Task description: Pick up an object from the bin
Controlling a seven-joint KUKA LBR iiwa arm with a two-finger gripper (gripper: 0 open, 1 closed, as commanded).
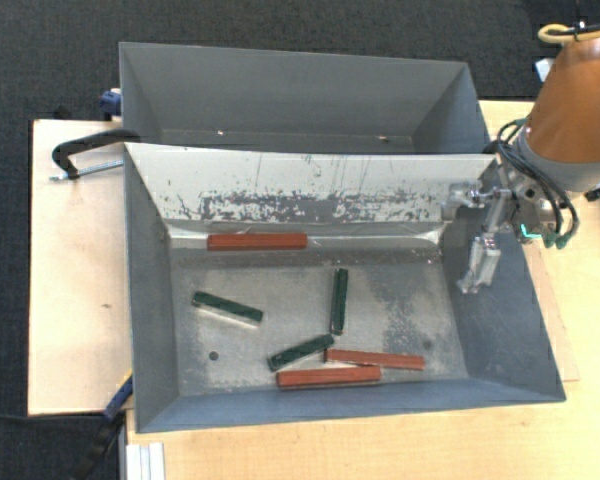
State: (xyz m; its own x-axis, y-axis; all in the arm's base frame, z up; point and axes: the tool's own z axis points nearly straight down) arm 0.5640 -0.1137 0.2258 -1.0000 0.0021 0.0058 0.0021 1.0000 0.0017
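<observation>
Six slim bars, green and red-brown, lie in the grey metal bin (280, 98). My pincer (477, 268) hangs at its right wall; spread or pressed, I cannot tell. The nearest, an upright dark green bar (338, 301), seems light and stiff, so I'd pinch across its middle.

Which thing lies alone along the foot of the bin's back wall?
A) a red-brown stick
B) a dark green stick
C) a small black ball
A: a red-brown stick lies flat along the foot of the back wall of the bin, with nothing else beside it.
</observation>
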